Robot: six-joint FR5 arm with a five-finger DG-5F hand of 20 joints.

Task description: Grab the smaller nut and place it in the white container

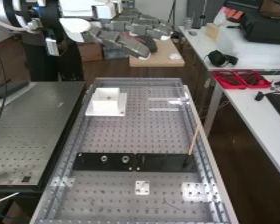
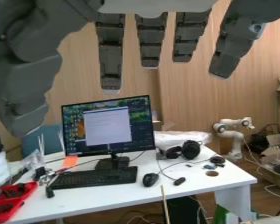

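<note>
White container point(image 1: 105, 105) upright; inside hard to make out.

On the tabletop point(image 1: 117, 135), the container point(image 1: 105, 106) sits at the far left, upright on a flat base point(image 1: 123, 111). Two strips point(image 1: 164, 109) lie to its right. Nearer than both, the bar point(image 1: 164, 162) runs left to right. On it stand the larger nut point(image 1: 104, 158) and, just to the right, the bearing point(image 1: 125, 159). A stick point(image 1: 194, 140) rises at the bar's right end, tilted right. A small plate point(image 1: 142, 188) lies nearer than the bar. On a separate tabletop to the right are trays point(image 1: 238, 88), with headphones point(image 1: 219, 59) beyond them.
</note>
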